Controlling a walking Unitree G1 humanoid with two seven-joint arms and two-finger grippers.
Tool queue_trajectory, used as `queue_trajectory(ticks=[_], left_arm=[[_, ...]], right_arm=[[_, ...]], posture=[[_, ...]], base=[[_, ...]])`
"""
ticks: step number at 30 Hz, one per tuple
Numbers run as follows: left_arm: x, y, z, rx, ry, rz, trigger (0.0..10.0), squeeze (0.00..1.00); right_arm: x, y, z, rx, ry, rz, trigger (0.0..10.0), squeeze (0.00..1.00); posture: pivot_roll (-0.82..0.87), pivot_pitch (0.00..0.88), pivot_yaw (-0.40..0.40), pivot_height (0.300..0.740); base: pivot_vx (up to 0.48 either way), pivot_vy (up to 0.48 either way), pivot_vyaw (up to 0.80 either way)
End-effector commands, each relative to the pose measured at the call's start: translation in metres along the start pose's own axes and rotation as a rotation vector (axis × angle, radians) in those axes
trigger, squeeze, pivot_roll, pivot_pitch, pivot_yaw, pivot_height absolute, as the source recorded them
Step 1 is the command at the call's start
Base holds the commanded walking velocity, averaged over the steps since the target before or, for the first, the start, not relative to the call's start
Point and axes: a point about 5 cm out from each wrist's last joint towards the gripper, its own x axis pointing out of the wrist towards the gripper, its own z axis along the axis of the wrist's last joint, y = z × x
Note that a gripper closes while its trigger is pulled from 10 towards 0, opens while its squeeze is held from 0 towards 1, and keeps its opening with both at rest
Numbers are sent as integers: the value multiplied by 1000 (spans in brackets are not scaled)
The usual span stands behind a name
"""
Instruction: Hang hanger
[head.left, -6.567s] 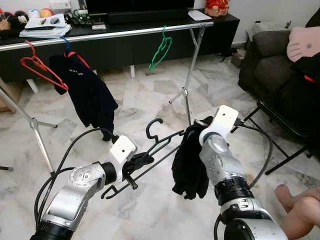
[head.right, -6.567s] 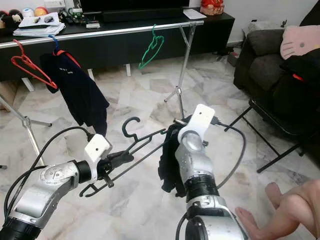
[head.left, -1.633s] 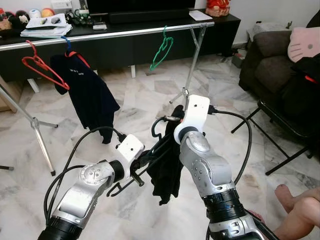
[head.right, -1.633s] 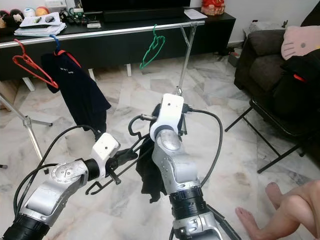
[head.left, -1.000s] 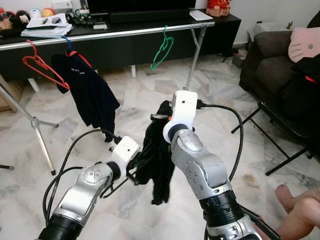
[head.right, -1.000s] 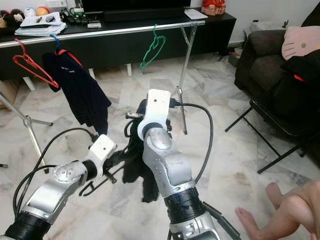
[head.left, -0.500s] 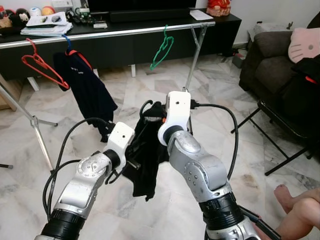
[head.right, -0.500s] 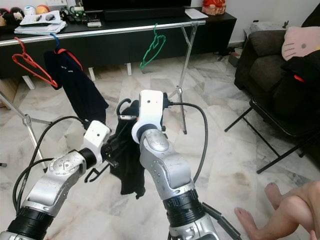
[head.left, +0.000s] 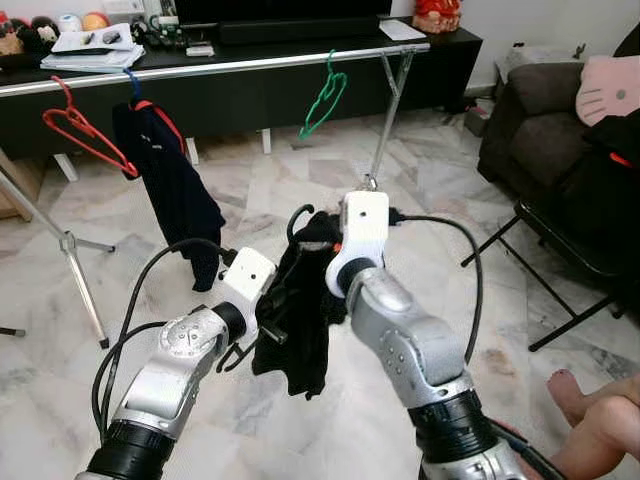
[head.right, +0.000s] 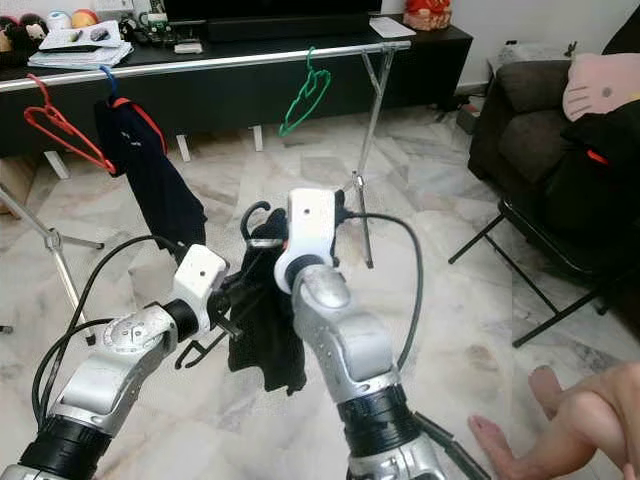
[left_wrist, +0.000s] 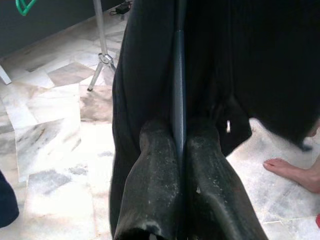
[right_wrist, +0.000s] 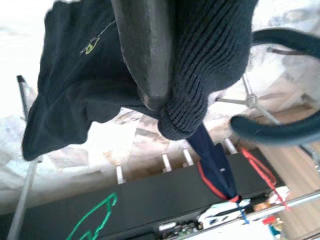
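While both silver arms meet low over the marble floor (head.left: 300, 440), the black hanger (head.left: 296, 216) sits between them with a black garment (head.left: 300, 320) draped over it, its hook curling up at about 12 o'clock from the cloth. The left end effector (left_wrist: 179, 145) is clamped tight on the hanger's thin bar, the two black fingers (left_wrist: 155, 165) pressed together with the bar running out between them and dark cloth hanging on both sides. The right end effector (right_wrist: 160, 90) is up at the garment's top edge, just under the hook; one black finger lies against a knitted cuff or hem of the cloth (whether its fingers are pinched on the cloth or merely buried in it cannot be told).

Beyond the arms, toward 12 o'clock, a long silver clothes rail (head.left: 250, 65) runs across the room on thin metal legs. On it hang a red hanger (head.left: 85, 135) at 10 o'clock, a dark navy shirt (head.left: 170, 185) beside it on a blue hook, and a green hanger (head.left: 322, 95) nearer 1 o'clock. Behind the rail stands a long black bench (head.left: 440, 50) carrying papers and small items. A dark sofa (head.left: 540, 110) with a pink cushion (head.left: 608, 88) lies at 2 o'clock, and a person's bare foot (head.left: 600, 400) rests on the floor at 4 o'clock.
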Motion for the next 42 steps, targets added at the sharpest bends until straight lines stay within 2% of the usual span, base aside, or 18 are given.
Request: queue_trajectory(ticks=[1,3,7,11,15,20,25,26,27,29,32,33,34,35,42], left_arm=[[-1,-7,2,-9,-18,-45,10000,0],[-2,-11,1,-4,-14,-82,10000,0],[-3,-13,0,1,-5,-105,10000,0],[-8,-19,-5,10,23,-167,10000,0],[-8,-20,-6,10,31,-174,10000,0],[-8,-20,-6,9,33,-187,10000,0],[-10,-21,-8,8,39,-198,10000,0],[-10,-21,-8,8,39,-198,10000,0],[-11,-21,-8,9,41,-199,10000,0],[-11,-19,-8,11,41,-195,10000,0],[-11,-18,-7,13,39,-190,10000,0],[-11,-17,-7,12,37,-189,10000,0],[-11,-17,-7,12,37,-189,10000,0],[-11,-17,-7,12,37,-189,10000,0],[-11,-18,-8,10,33,-191,10000,0]], right_arm=[[3,0,11,-25,-31,15,10000,0],[6,-3,15,-74,-30,40,10000,0],[8,-7,17,-111,-26,55,10000,0],[9,-12,19,-235,-9,103,10000,0],[8,-10,16,-287,15,165,10000,0],[4,-4,9,-322,42,238,10000,0],[1,-1,10,-274,40,272,10000,0],[1,-1,10,-268,41,277,10000,98],[0,-1,10,-263,44,285,10000,318],[-2,-2,9,-268,53,298,10000,545],[-4,-5,6,-263,64,304,10000,545],[-6,-7,4,-249,73,310,10000,812],[-7,-7,3,-244,75,311,10000,812],[-8,-8,3,-240,76,312,10000,1000],[-14,-16,-3,-232,109,302,10000,1000]], posture=[[-46,143,-38,740],[-44,143,-39,740],[-42,145,-41,740],[-44,146,-40,740],[-46,147,-40,740],[-47,146,-39,740],[-46,145,-38,740],[-46,145,-38,740],[-46,145,-38,740],[-44,144,-39,740],[-46,144,-39,740],[-48,143,-38,740],[-49,143,-37,740],[-49,143,-37,740],[-52,134,-36,740]], base=[[0,0,0],[0,0,0],[0,0,0],[0,0,0],[0,0,0],[0,0,0],[0,0,0],[0,0,0],[0,0,0],[0,0,0],[0,0,0],[0,0,0],[0,0,0],[0,0,0],[0,0,0]])
